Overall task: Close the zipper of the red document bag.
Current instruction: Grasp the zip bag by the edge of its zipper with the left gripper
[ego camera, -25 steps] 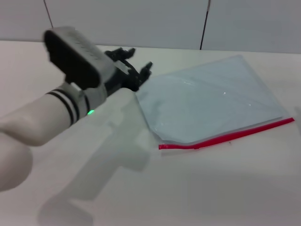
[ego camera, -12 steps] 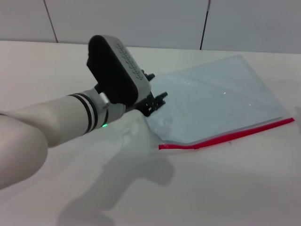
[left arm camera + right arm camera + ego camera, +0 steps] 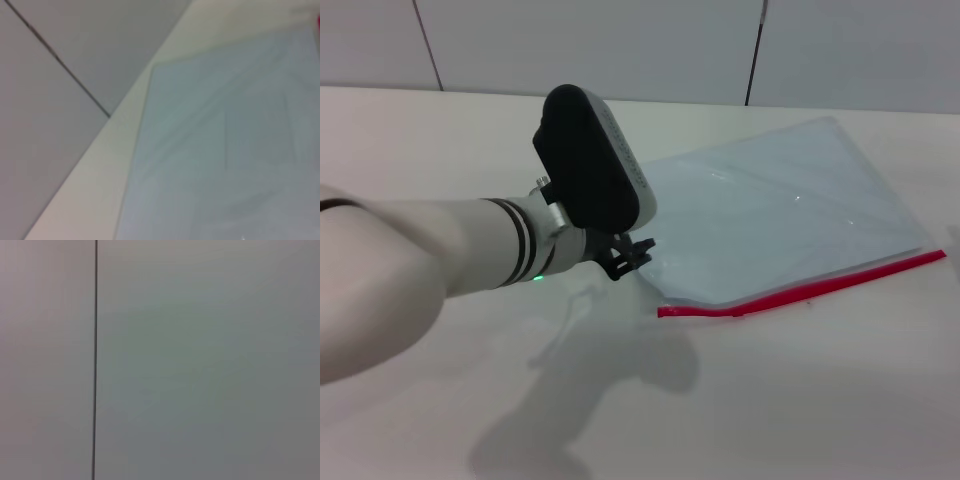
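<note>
The red document bag (image 3: 775,215) lies flat on the table, a translucent pale-blue pouch set at an angle. Its zipper (image 3: 810,290) is the thin red strip along the near long edge, running from the left corner up to the right. My left gripper (image 3: 632,254) hovers at the bag's left edge, just above the zipper's left end, and its fingers show below the black wrist housing (image 3: 588,160). The left wrist view looks across the bag (image 3: 225,160) toward the wall. My right gripper is out of view.
The white table (image 3: 800,400) stretches around the bag. A grey panelled wall (image 3: 620,45) with dark seams stands behind it, and the right wrist view shows only that wall (image 3: 200,360).
My left arm has swung right and toward me, carrying the gripper from the bag's far left corner down along its left edge to near the zipper's left end. The bag has not moved.
</note>
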Robot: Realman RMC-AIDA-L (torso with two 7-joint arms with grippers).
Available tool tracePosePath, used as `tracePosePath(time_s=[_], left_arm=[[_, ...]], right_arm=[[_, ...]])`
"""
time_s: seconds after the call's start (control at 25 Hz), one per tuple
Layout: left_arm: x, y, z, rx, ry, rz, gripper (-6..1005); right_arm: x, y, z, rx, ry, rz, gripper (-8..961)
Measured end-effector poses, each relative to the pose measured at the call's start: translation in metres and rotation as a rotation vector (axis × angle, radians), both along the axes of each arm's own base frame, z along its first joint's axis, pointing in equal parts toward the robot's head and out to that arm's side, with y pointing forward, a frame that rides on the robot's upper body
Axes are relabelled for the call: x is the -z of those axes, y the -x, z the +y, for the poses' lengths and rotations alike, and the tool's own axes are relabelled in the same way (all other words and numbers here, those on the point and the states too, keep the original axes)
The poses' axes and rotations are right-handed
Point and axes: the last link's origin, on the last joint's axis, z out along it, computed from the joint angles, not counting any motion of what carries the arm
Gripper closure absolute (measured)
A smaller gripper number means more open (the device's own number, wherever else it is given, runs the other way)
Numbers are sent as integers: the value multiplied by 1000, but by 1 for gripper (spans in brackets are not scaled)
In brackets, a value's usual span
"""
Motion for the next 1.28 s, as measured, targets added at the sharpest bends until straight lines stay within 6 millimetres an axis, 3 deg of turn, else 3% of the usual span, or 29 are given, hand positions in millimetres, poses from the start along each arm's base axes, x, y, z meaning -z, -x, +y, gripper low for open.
tracePosePath(time_s=[0.32, 0.76, 1.28], left_arm=[[5, -11, -6, 58, 32, 113, 459], [23, -35, -43, 153, 165, 185, 460], [34, -20, -46, 145, 202, 235, 461]], right_arm=[[1, 0, 2, 7, 8, -1, 246], [2, -1, 2, 14, 12, -2, 247], [2, 0, 3, 12, 13, 1, 247]])
